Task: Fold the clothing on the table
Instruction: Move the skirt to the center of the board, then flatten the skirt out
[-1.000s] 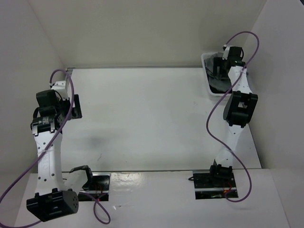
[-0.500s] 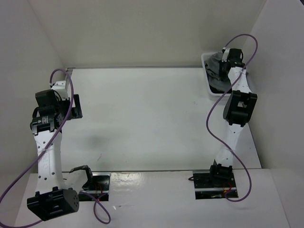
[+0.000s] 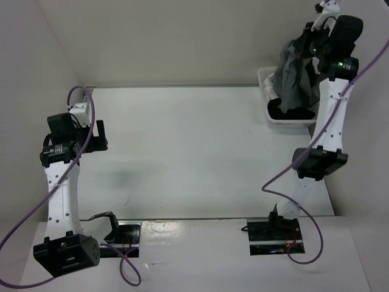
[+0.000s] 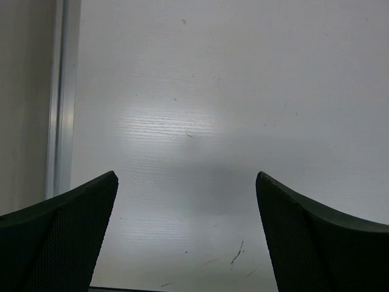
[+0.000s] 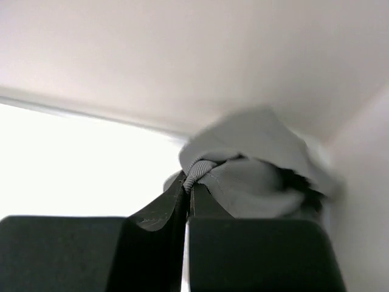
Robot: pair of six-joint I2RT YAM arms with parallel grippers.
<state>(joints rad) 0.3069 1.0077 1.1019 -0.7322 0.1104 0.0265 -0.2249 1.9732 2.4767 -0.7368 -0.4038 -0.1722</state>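
Removal of the skirt (image 3: 293, 72) from the basket (image 3: 264, 82) at the far right corner of the surface (image 3: 194, 152). The right arm (image 3: 331, 115) is raised high above the basket; its jaws are pressed together on a narrow ribbed strip at the top of the grey cloth (image 5: 255, 173), probably the waistband, though the bunching leaves this uncertain. The left arm (image 3: 61, 182) holds its jaws spread and empty over bare surface (image 4: 194, 91) near the left rail (image 4: 64, 91), well apart from the garment.

Orientation: the skirt hangs as a gathered column from the pinch, long axis near vertical, pinched end uppermost and the wider mass pointing down. Its lower end reaches the basket, beside or touching a black garment (image 3: 299, 112); actual contact cannot be made out.

Technique (judgement): the lower end should come clear of the basket rim before any sideways travel, so that neither the rim nor the black garment is dragged along. The carry should then run toward the middle of the surface, with the free end set down first and the pinched end drawn away from it, so that the pleats spread flat rather than pile. A single pinch leaves the cloth free to twist; the spread left jaws would have to come across the surface to take a second edge
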